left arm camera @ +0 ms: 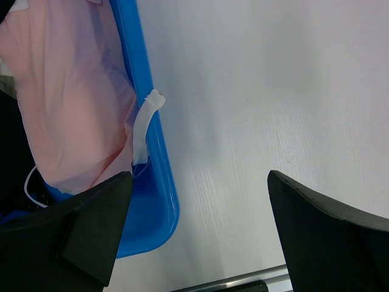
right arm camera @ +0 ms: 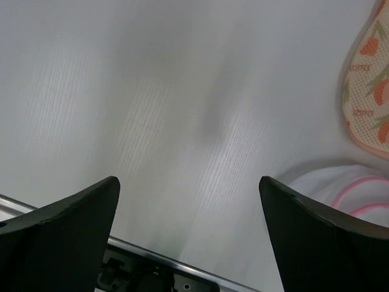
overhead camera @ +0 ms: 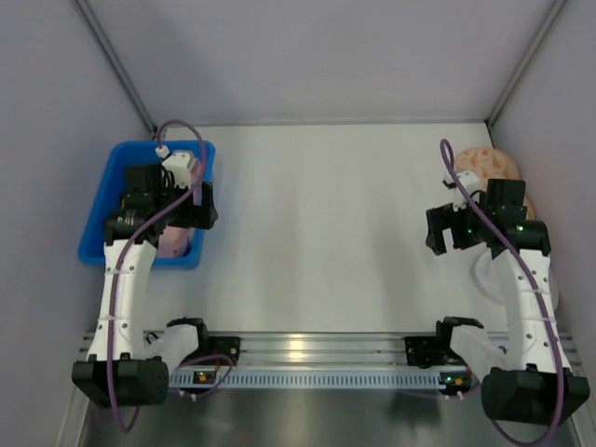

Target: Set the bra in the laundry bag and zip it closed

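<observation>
Left gripper: the left gripper (left arm camera: 194, 234) has its jaws spread wide with nothing between them. I see one black finger (left arm camera: 79, 237) over the corner of the bin and the other over bare table.
Left arm position: from the top camera I read it as hanging over the right wall of the blue plastic bin (overhead camera: 112, 209), which sits at the far left of the white table (overhead camera: 326, 233).
Bra: the soft light-pink fabric bra (left arm camera: 67, 103) lies crumpled inside the bin, pressed against the right wall. It is not touched by either finger.
Strip on rim: a pale strip (left arm camera: 144, 121) runs from the pink fabric up over the bin's blue rim. I cannot tell what it is.
Right gripper: the right gripper (right arm camera: 188, 228) is also spread apart and empty, held above bare table.
Laundry bag: the round white mesh laundry bag with pink edging (right arm camera: 340, 185) rests on the table at the right side, near the right finger and apart from it. It is half hidden under the right arm in the top view. I cannot tell whether its zip is open.
Neighbouring item: the peach orange-speckled two-lobed item (right arm camera: 371, 91) lies just beyond the bag, toward the back right corner.
Separation: bra and bag are well apart, at opposite sides of the table.
Near edge: the metal rail (overhead camera: 307, 349) carries both arm bases.
</observation>
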{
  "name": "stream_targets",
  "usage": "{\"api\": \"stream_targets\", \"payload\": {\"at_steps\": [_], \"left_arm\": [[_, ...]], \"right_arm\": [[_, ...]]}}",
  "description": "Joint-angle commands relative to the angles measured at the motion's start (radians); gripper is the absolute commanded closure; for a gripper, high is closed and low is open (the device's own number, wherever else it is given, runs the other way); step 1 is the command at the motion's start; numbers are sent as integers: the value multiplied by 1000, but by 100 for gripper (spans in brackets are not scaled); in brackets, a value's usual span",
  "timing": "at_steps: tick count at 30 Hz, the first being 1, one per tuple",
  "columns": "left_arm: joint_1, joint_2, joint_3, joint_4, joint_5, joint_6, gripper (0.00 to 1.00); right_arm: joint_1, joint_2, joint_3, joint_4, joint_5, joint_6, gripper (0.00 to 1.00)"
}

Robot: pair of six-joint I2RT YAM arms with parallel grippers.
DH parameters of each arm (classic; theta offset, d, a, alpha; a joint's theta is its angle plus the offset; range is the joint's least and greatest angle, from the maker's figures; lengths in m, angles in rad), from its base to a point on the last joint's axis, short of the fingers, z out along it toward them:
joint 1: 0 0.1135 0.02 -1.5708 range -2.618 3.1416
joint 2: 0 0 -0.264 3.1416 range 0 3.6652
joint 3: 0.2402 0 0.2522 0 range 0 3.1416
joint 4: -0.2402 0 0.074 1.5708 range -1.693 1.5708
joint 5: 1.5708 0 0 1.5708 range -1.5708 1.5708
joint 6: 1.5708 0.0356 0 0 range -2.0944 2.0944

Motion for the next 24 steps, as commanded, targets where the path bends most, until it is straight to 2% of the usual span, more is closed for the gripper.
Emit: {"api": "stream_targets", "payload": {"at_steps": [1,9,12,16,18,19,22,24], "left_arm": [[-1,4,44,0,-5,9,2],[-1,26,92,-12,24,5,2],[1,37,104,-11,28,6,1],[1,58,112,-11,35,5,1],[1,63,113,-12,37,5,1],[1,69,113,-11,38,3,2],[-1,78,116,-11,35,5,1],[-1,81,120,-11,29,6,2]], "right_arm": [[7,22,44,-33,80,-24,1],[-12,51,45,-124,347,-144,1],[-82,54,-7,-124,384,-245,1],[-298,88,-45,-81,373,-388,1],[-366,114,-67,-27,367,-434,1],[-421,122,-76,-7,367,-445,3],[-478,160,-108,33,364,-471,16],[-495,172,-143,60,361,-469,18]]}}
